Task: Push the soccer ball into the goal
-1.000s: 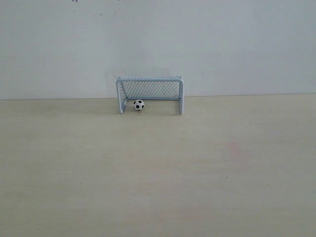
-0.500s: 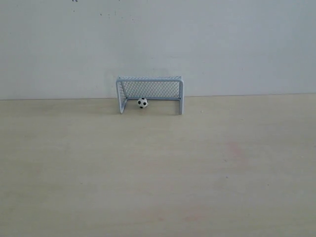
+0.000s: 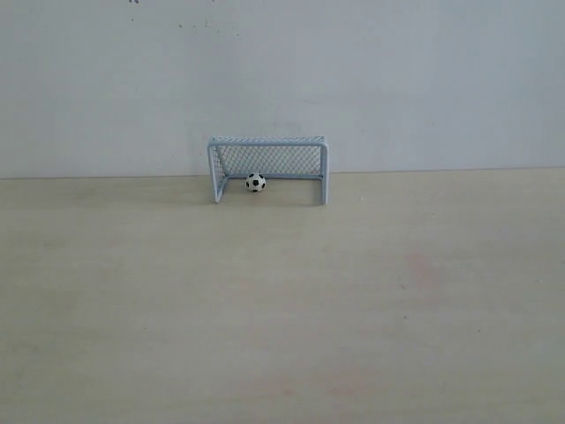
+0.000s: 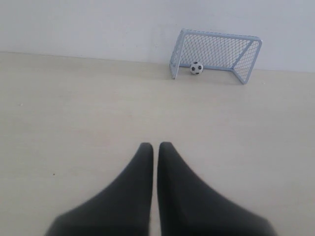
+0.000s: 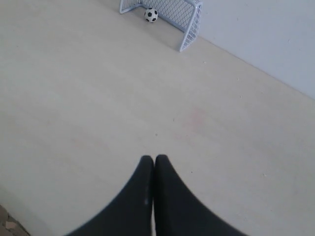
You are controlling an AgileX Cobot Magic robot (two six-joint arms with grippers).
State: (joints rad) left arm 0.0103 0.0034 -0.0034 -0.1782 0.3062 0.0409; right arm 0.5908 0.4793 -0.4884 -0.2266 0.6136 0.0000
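The soccer ball (image 3: 255, 182), tiny and white with black patches, rests inside the goal (image 3: 268, 141), left of its middle and close to the back netting. The pale blue goal stands against the wall at the table's far edge. In the left wrist view the ball (image 4: 196, 68) sits within the goal frame (image 4: 221, 35), far ahead of my left gripper (image 4: 155, 146), which is shut on nothing. In the right wrist view the ball (image 5: 151, 15) lies in the goal (image 5: 197, 17), far from my right gripper (image 5: 154, 159), also shut and empty. Neither arm shows in the exterior view.
A pale wooden tabletop (image 3: 282, 300) stretches from the goal to the near edge. A plain white wall (image 3: 282, 71) rises right behind the goal. A faint pinkish stain (image 3: 415, 263) marks the table right of centre.
The ball rolled from the goal mouth near the left post rightward and deeper into the net, then settled. Nothing else in the exterior view moved.
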